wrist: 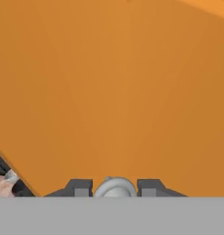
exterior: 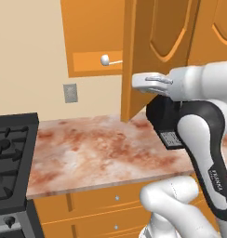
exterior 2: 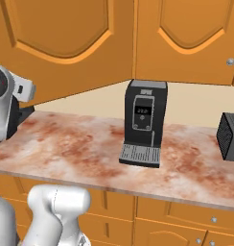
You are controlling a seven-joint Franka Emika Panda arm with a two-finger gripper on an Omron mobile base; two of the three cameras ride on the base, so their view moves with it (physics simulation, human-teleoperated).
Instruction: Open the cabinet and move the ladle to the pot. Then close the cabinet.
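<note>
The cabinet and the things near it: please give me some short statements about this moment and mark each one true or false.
1. The cabinet door stands open. True.
2. The ladle lies on the counter. False: it rests inside the cabinet, on its shelf.
3. The gripper has the door's silver knob between its fingertips. True.
4. A black coffee machine stands on the counter. True.
5. The stove is to the right of the counter in the left base view. False: it is at the left.
</note>
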